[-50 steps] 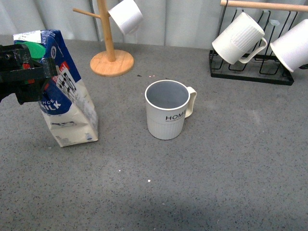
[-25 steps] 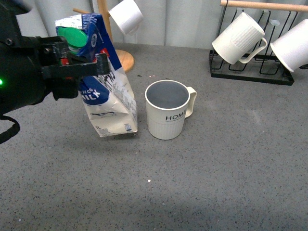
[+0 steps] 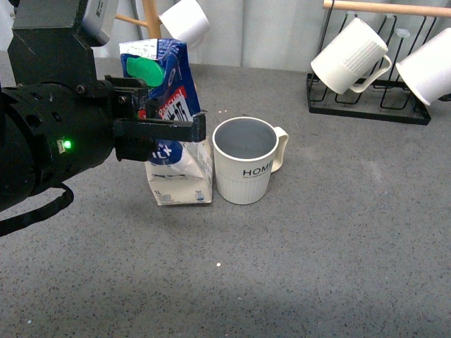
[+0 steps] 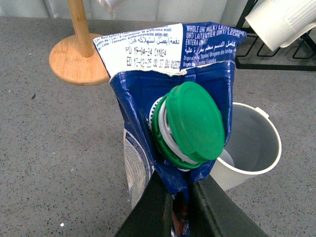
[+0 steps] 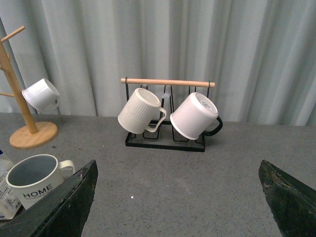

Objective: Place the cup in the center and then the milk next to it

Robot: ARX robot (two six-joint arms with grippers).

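At the milk step, our left gripper clamps the milk, cup just past its tips; next we seat it and release.

My left arm hides the left side of the milk carton in the front view, and the far finger is lost behind the carton. The mug tree shows only its upper pole, and the rightmost rack mug runs off the edge. From my left wrist the carton covers part of the HOME mug, and my left gripper is cropped. From my right wrist only a carton corner shows, and my right gripper is cut off at both corners.
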